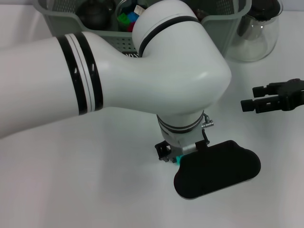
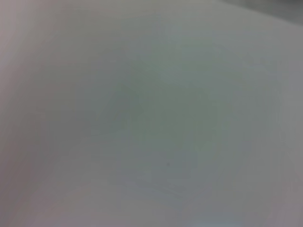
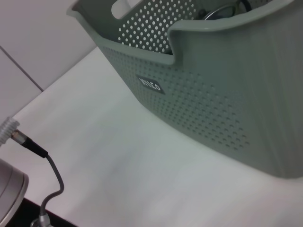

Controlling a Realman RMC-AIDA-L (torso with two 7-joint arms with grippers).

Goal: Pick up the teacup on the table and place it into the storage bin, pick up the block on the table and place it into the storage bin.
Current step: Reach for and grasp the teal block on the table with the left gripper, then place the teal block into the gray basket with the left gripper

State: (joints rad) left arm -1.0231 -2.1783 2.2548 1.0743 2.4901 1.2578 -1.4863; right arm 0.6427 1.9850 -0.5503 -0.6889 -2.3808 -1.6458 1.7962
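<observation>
Broadly, the table (image 1: 71, 180) is white, and the storage bin (image 1: 216, 21) stands at its far edge: grey-green, perforated, with cut-out handles and a small black label; it already holds dark and coloured items. Beside it stands a glass carafe (image 1: 259, 38). The left hand (image 1: 173, 154) reaches down near the middle of the table, apparently for a teal object (image 1: 176, 160), likely the block; its grip I cannot tell. The right hand (image 1: 259, 97) waits near the right edge, fingers apart, empty.
</observation>
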